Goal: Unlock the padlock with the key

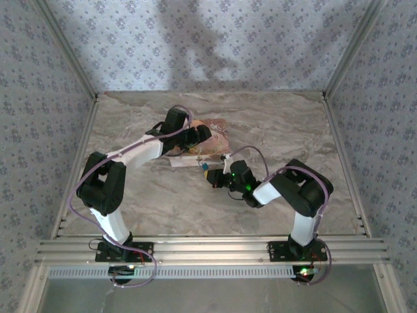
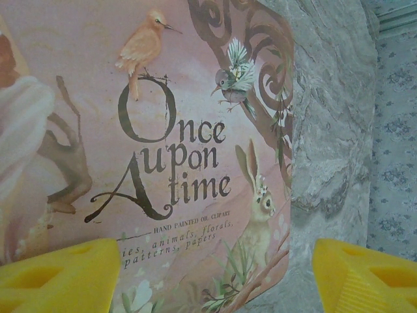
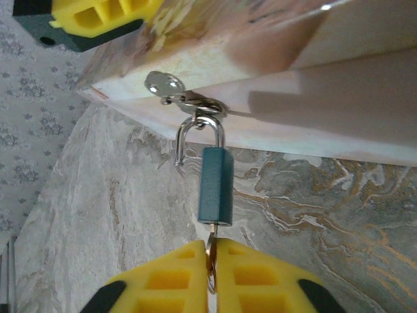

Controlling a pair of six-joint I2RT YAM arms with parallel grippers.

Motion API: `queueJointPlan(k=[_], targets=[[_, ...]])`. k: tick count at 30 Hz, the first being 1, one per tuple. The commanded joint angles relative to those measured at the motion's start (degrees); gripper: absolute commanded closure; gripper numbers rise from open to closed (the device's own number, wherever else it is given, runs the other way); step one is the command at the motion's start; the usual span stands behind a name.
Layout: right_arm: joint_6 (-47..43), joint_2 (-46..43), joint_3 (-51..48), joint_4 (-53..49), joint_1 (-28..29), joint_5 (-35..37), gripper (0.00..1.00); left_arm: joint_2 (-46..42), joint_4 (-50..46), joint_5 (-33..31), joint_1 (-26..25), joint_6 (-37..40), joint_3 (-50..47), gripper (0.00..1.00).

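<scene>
Yellow fingers [image 3: 171, 282] of the right gripper [image 3: 210, 255] clamp the key [image 3: 212, 233], its tip at the keyway end of the blue padlock [image 3: 216, 186], whose shackle [image 3: 179, 147] hooks a metal clasp [image 3: 195, 104] on the pink box [image 3: 339, 111] edge, while the left gripper [image 2: 215, 279] stands open over the box cover.

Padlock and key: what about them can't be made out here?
- Right wrist view: the key is a mere sliver. The right pincer covers its head and the padlock hides its blade, so any turn is hidden.
- Top view: padlock too small to read.
- Left wrist view: the pink box is cut off by the frame.
</scene>
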Motion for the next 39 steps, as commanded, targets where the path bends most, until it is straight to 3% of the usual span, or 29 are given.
queueJointPlan(k=[1, 13, 21, 34, 39], targets=[[0.7, 0.5, -0.7, -1.3, -0.8, 0.9, 0.82, 1.1, -5.5, 0.1, -0.9, -0.7, -2.4, 0.22], [-6.8, -5.9, -0.5, -8.8, -1.1, 2.0, 0.63, -0.1, -5.4, -0.3, -1.5, -0.9, -4.5, 0.22], [-9.8, -7.3, 1.0, -7.3, -4.9, -3.6, 0.47, -1.6, -5.5, -0.5, -2.6, -1.4, -6.5, 0.22], [-14.3, -1.1, 7.7, -3.4, -11.0, -12.2, 0.44, -3.4, -5.9, -0.9, -4.5, -2.3, -7.9, 0.22], [-14.0, -0.6, 5.5, 1.5, -11.4, -14.4, 0.44, -4.0, -5.8, -1.3, -4.8, -2.7, -8.5, 0.22]])
